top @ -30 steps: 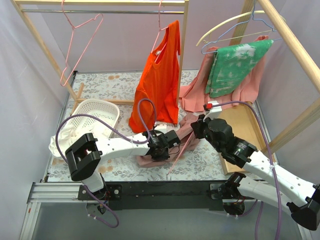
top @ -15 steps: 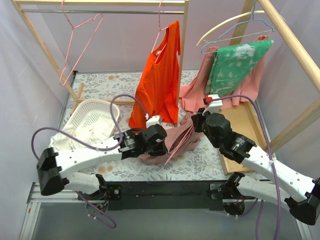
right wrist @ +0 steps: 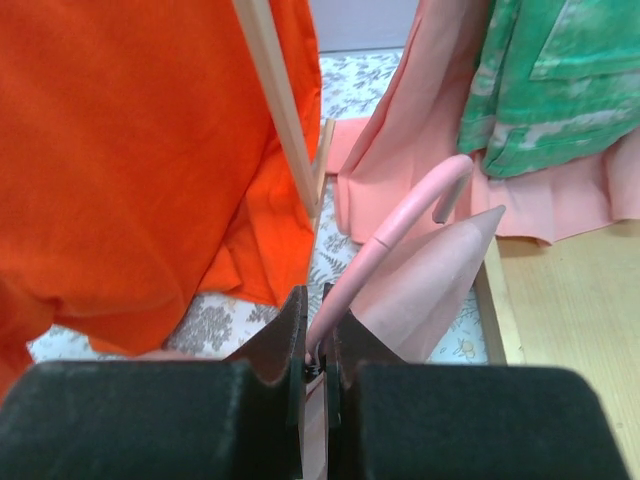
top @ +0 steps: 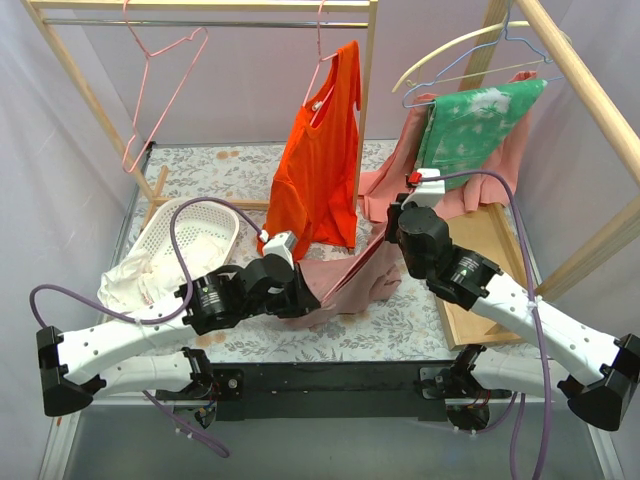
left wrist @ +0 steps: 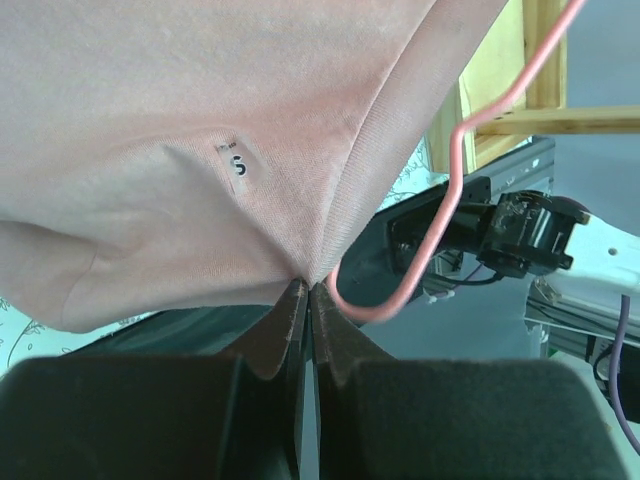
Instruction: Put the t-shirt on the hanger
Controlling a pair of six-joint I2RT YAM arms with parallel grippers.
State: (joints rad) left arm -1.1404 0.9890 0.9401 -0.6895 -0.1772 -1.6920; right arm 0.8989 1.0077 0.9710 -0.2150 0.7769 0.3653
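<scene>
The t-shirt [top: 352, 285] hangs at the centre of the top view, bunched between the two arms and just below the orange top [top: 320, 170]; its lower folds touch the floral tabletop [top: 230, 165]. The left hand [left wrist: 308, 292] is pinched together on a seamed edge of it, close to the size label [left wrist: 233, 162]. The right hand [right wrist: 315, 305] is clamped on the thin pink hanger [right wrist: 385, 245], whose wire runs under the cloth. The fabric looks light, soft and limp, so it will likely sag and slip along smooth wire. A stitched edge at neckline or armhole seems the firmest place to grip.
</scene>
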